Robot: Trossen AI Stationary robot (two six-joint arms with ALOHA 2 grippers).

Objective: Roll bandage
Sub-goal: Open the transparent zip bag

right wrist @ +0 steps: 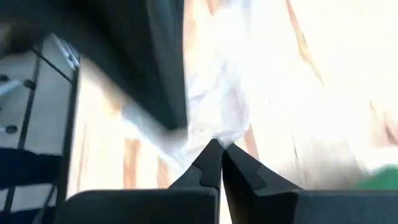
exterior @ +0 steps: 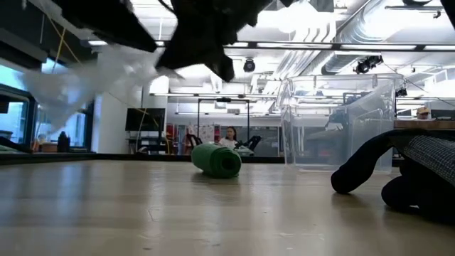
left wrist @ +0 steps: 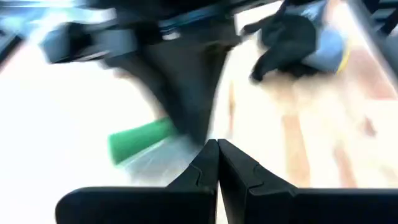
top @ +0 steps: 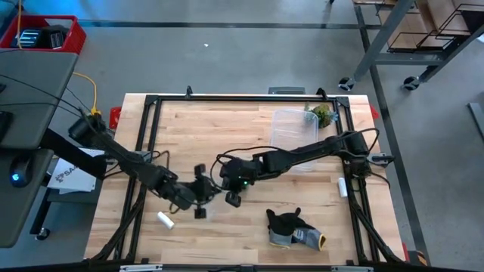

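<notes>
The bandage (exterior: pixel 217 160) is a compact bright green roll lying on its side on the wooden table; it also shows in the left wrist view (left wrist: pixel 140 142) and at the edge of the right wrist view (right wrist: pixel 380 179). In the high view my right arm covers it. Above the table's middle, my left gripper (top: pixel 198 205) and my right gripper (top: pixel 233 199) are both shut, tips close together. A clear plastic film (exterior: pixel 92 78) hangs between and below them, lifted off the table. My left gripper has the film's edge (left wrist: pixel 186 155) right at its shut fingertips, coming at it slanting down from the table's left. The film spreads slack below. My right gripper pinches a gathered bit of the film (right wrist: pixel 217 135) at its fingertips, slanting down from the table's right, with the film fanning out beyond them.
A dark grey glove (top: pixel 291 229) lies near the front right. A small white cylinder (top: pixel 165 220) lies front left. A clear plastic container (top: pixel 293 128) stands at the far right, with a greenish object (top: pixel 321 115) behind it. A black frame (top: pixel 151 100) borders the table.
</notes>
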